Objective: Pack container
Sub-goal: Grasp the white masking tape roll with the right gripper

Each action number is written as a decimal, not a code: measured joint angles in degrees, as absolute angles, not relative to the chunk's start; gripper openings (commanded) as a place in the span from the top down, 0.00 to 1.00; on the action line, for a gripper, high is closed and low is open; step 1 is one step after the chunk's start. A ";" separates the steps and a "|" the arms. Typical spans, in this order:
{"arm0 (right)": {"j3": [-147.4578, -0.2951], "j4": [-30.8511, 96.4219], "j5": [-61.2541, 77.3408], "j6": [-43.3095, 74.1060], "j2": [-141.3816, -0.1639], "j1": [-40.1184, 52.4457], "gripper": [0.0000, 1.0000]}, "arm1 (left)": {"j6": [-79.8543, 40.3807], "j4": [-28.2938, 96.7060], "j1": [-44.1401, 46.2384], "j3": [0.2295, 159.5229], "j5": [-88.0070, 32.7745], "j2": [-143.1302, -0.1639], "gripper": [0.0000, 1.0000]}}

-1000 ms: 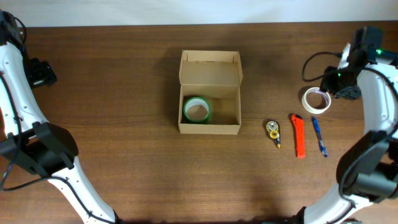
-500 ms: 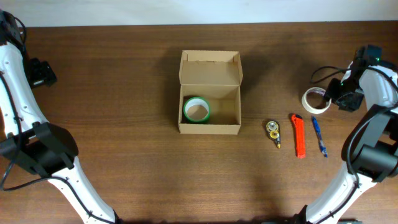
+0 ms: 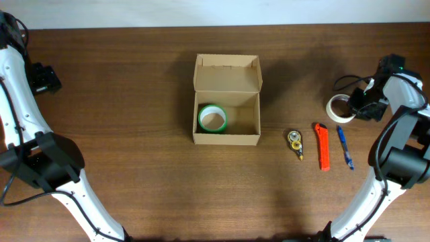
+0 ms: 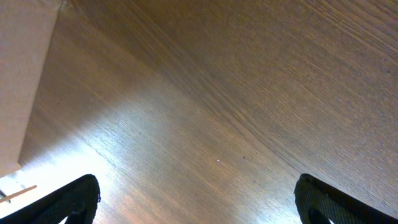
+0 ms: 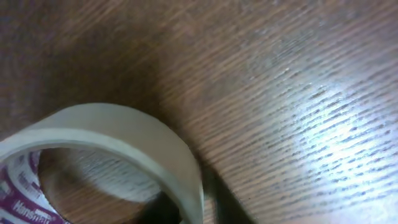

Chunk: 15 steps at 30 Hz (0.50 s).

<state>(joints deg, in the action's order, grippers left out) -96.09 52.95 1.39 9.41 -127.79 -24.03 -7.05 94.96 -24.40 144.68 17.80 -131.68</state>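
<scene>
My left arm and right arm match: white curved shells, black joint housings. My left gripper carries black rounded fingertips. A thin black cable loops off the right wrist.

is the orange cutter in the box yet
No, the orange cutter lies on the table right of the box, between a small yellow tool and a blue pen.

Wood table w/ box, tape, cutter, pen
</scene>
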 measured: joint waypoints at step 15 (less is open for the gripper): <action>-100.79 62.35 8.14 9.28 -125.97 -21.91 0.96 | -7.05 94.96 -24.40 144.68 17.80 -131.68 0.00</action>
<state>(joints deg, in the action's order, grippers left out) -100.79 62.35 8.14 9.28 -125.97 -21.91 -7.05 94.96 -24.40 144.68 17.80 -131.68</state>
